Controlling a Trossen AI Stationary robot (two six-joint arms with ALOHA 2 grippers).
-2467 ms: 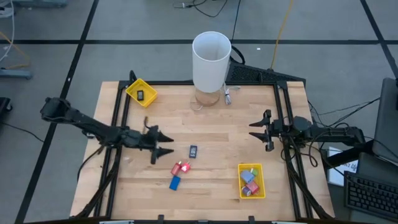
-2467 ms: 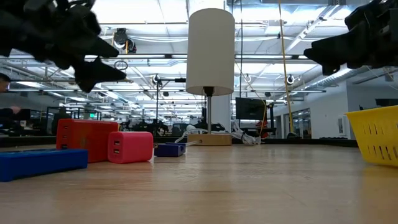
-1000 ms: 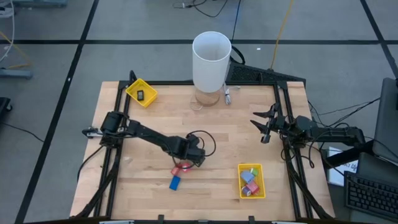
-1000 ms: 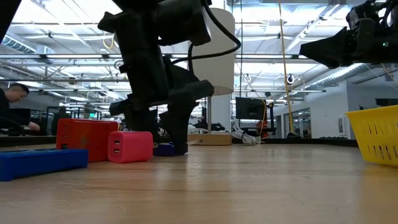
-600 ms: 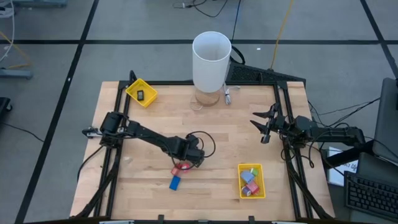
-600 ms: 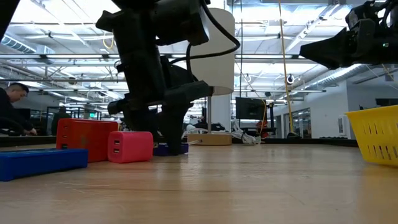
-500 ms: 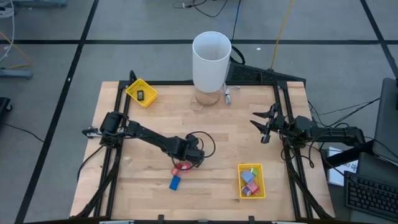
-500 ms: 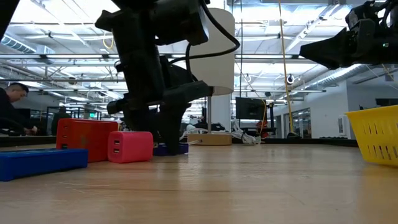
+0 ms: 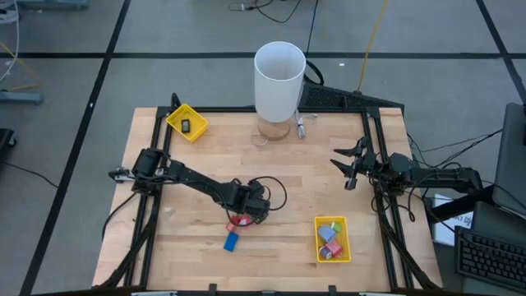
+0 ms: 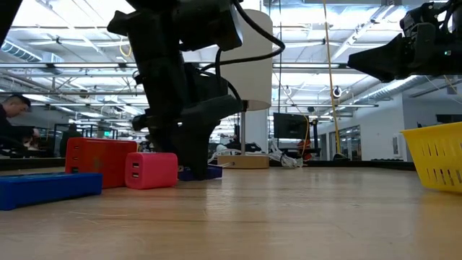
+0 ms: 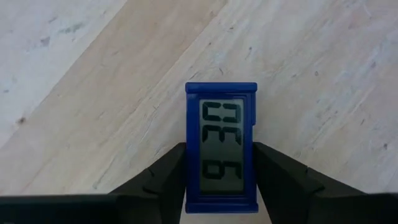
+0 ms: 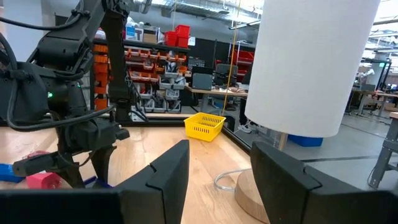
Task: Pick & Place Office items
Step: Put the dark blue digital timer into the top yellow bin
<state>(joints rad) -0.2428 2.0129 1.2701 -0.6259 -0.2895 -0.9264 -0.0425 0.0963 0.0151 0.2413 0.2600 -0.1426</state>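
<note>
A small blue office item with a grey digit display [image 11: 221,146] lies flat on the wooden table near its middle; in the low view it shows as a low blue piece [image 10: 198,172]. My left gripper [image 11: 221,163] [image 9: 253,205] is down over it and shut on it, hiding it in the high view. A red block [image 9: 240,220] and a blue block [image 9: 231,241] lie just nearer the table's near edge. My right gripper [image 9: 349,168] waits above the table's right edge, open, nothing between its fingers [image 12: 221,180]. My left gripper pinches the blue item by its two long sides [image 11: 188,168] between its two fingers [image 11: 165,177], on the half nearer the wrist. The fingers come from above, pointing steeply down. The item lies flat on the table, display up.
A yellow tray [image 9: 345,249] at the near right holds several small blocks. A second yellow tray [image 9: 177,115] with a black piece sits at the far left corner. A tall white cylinder [image 9: 279,78] stands on a wooden base at the far edge.
My left gripper has come down and across to the blue item, turned a good deal, and its fingers have shut on the item's sides. The item has stayed on the table.
</note>
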